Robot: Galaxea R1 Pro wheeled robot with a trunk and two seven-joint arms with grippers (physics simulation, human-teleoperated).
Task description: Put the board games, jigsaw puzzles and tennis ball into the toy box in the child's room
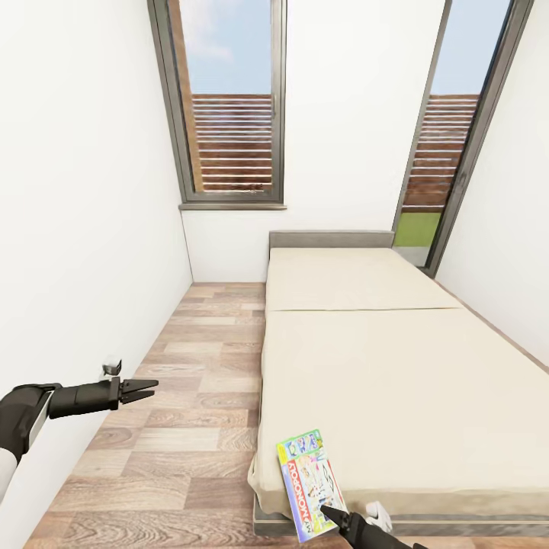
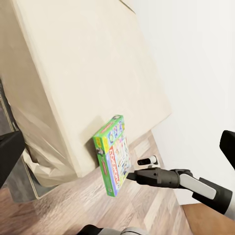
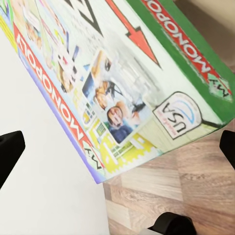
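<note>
A long narrow room, white walls and two tall windows in the upper half of the head view, and most of the right side taken up by the bed (image 1: 396,366), bare but for one thing. The wood floor (image 1: 183,396) runs down the left. At the bottom centre the board game (image 1: 309,484), a Monopoly box, sits on the bed's near corner and sticks out past its edge over the floor. The right hand (image 1: 333,516) reaches it at its lower end; its fingers stand wide apart on either side, not closed on anything. The left hand (image 1: 141,390), at lower left, looks open and empty. My worry is a nudge tipping the overhanging box off the corner before a grip lands. No toy box shows from here.
</note>
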